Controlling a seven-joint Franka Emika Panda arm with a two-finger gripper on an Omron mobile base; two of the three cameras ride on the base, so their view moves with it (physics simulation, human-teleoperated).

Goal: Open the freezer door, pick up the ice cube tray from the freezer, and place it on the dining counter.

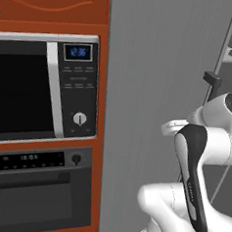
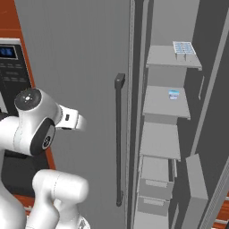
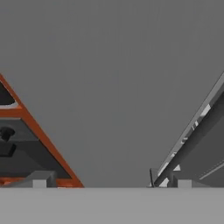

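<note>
The freezer (image 2: 163, 143) stands open on its right side, baring several light grey shelves. The pale blue ice cube tray (image 2: 184, 48) lies on the top shelf, near its front edge. Left of the interior stands the flat grey fridge door (image 2: 80, 58) (image 1: 155, 67) with its dark vertical bar handle (image 2: 118, 134) (image 1: 212, 81). My gripper (image 3: 111, 183) is open and faces this panel close up, with its fingertips (image 3: 39, 181) far apart and nothing between them. The tray is well up and to the right of my hand (image 2: 74, 120). The dining counter is out of view.
A small blue-white container (image 2: 174, 94) sits on the second shelf. A grey panel with a bin (image 2: 197, 192) swings out at the right. An orange-red cabinet (image 1: 99, 136) holds a microwave (image 1: 41, 88) above a black oven (image 1: 34, 191), left of the freezer.
</note>
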